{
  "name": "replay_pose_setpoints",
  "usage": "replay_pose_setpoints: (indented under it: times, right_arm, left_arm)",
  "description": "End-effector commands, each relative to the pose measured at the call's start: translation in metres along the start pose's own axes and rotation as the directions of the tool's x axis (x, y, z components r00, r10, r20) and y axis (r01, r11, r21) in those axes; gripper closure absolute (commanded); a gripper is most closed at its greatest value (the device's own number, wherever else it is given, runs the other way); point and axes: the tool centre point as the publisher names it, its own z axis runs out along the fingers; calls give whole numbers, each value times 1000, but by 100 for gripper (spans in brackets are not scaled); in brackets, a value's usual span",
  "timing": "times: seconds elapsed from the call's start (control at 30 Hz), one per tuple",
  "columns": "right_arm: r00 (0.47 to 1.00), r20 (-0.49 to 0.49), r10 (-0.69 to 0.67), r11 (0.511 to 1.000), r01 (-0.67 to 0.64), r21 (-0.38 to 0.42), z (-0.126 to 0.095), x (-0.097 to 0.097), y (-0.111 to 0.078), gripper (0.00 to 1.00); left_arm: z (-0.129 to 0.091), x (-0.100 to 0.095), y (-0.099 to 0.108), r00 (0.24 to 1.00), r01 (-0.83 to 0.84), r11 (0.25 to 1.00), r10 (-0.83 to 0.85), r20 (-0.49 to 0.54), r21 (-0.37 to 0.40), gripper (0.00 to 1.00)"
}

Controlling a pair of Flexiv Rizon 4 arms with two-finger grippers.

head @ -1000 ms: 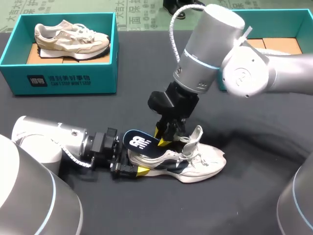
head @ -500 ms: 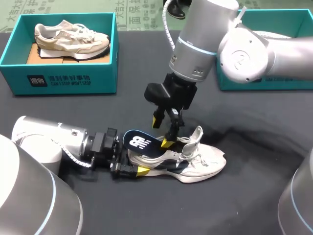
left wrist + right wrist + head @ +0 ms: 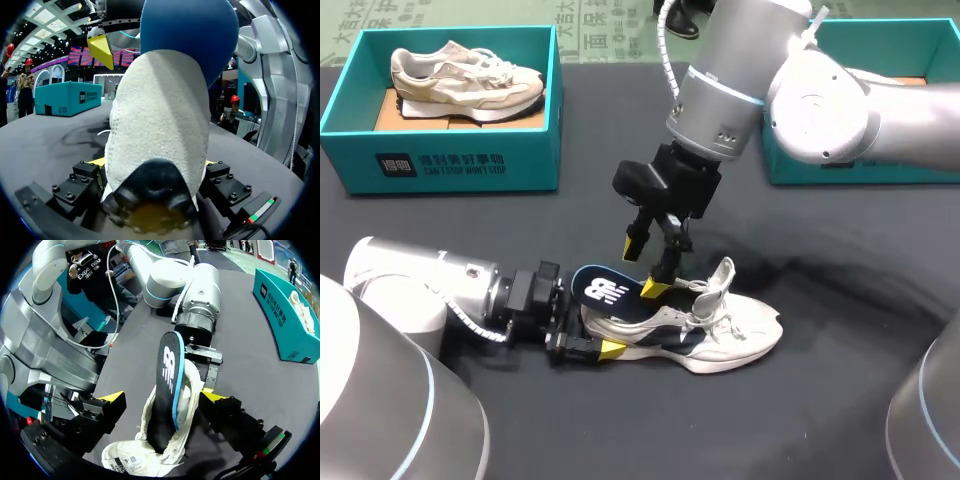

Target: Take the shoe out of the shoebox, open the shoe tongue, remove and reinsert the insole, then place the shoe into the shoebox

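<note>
1. Shoes are two in number. One white shoe lies on its sole on the dark table. A second shoe lies in the left shoebox.
2. Shoeboxes are also two, both teal and both without a lid. The left shoebox stands far behind the shoe's heel side. The right shoebox stands far behind its toe side.
3. One insole shows, dark with a blue edge. Its front part sits inside the shoe and its heel part rises out over the shoe's heel.
4. Grippers are two. The left gripper is at the shoe's heel and grasps it, with one yellow tip pressed on each side. The right gripper hangs just above the shoe's opening with its fingers spread wide. In the right wrist view the insole stands between the fingers, apart from both.
5. Writing: the insole carries a white logo, and the left shoebox has black print on the wall that faces the shoe. A small label with print shows inside the shoe, too small to read.
6. Room: dark cloth shows on every side of the shoe. Both shoeboxes are well apart from it. The table's far edge runs behind the boxes.
</note>
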Motion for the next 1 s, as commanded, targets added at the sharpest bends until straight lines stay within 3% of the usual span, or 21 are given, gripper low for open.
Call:
replay_pose_setpoints:
  times: [0.03, 0.2, 0.47, 0.73, 0.87, 1.0]
  right_arm:
    - [999, -38, 25, 999, -26, -28, -5, -2, -3, 0]
    - [993, -88, 85, 996, -88, -34, -2, -5, 1, 4]
    - [984, -115, 138, 989, -142, -26, 6, -12, 9, 33]
    - [970, -179, 166, 985, -173, -25, 12, -19, 12, 25]
    - [963, -201, 177, 981, -189, -40, 16, -23, 7, 35]
    - [957, -224, 183, 977, -203, -68, 21, -24, 1, 37]
  left_arm:
    - [0, 0, 1, 1000, 1, 1000, -1, 1, -1, 100]
    - [0, 0, 1, 1000, 1, 1000, -1, 1, -1, 100]
    - [0, 0, 1, 1000, 1, 1000, -1, 1, -1, 100]
    - [0, 0, 1, 1000, 1, 1000, -1, 1, -1, 100]
    - [0, 0, 1, 1000, 1, 1000, -1, 1, -1, 100]
    - [0, 0, 1, 1000, 1, 1000, -1, 1, -1, 100]
